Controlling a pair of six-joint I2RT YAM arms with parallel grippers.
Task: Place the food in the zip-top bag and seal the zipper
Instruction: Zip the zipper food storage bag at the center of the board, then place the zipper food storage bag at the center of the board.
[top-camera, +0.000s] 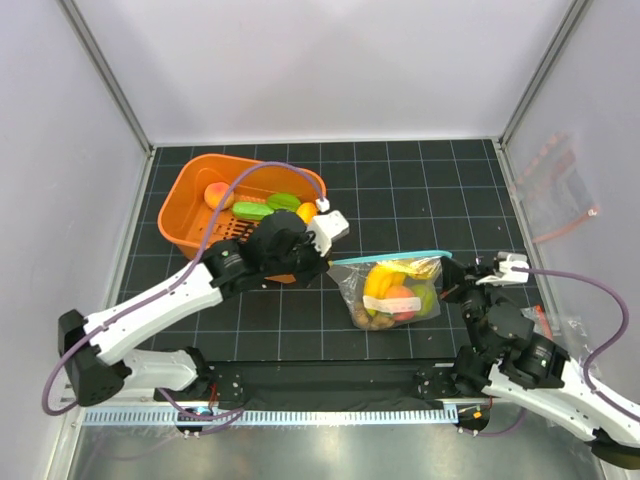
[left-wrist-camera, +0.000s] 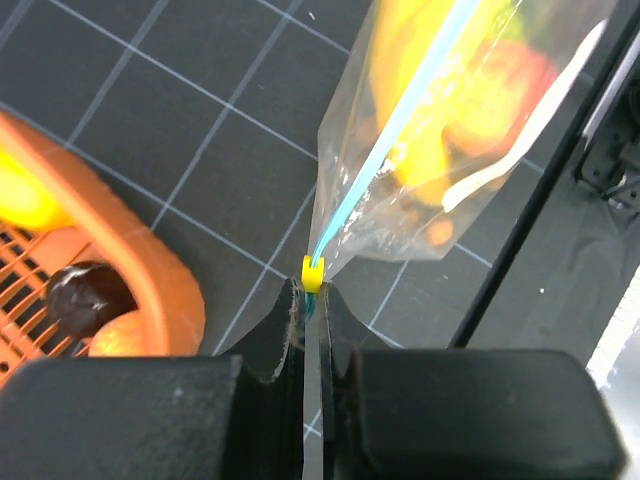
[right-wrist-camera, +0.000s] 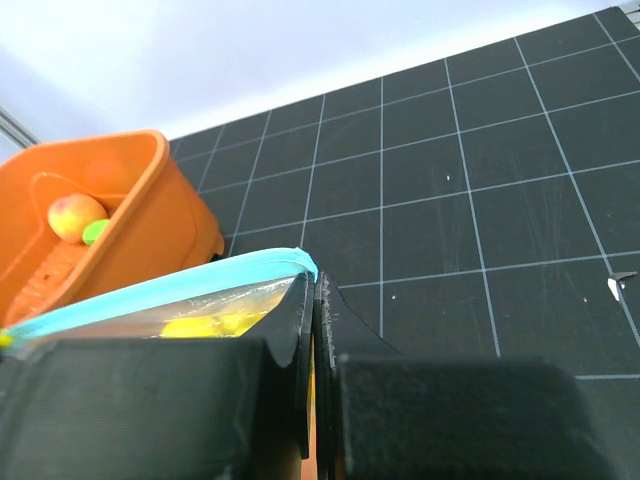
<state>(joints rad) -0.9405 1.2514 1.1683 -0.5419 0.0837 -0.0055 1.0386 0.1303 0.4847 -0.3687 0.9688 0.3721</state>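
Now my left gripper (left-wrist-camera: 312, 298) and right gripper (right-wrist-camera: 313, 295) each pinch one end of the teal zipper (left-wrist-camera: 400, 120), stretching it straight, I think for sealing. The zip-top bag (top-camera: 348, 283) is between them, with the food (top-camera: 390, 290) inside.

I see the clear zip-top bag (top-camera: 348, 283) hanging mouth-up, bulging with food (top-camera: 395, 292): banana, peach, green pieces, brown balls. Its teal zipper (top-camera: 390, 257) runs taut along the top, a small yellow piece (left-wrist-camera: 313, 273) at its left end.
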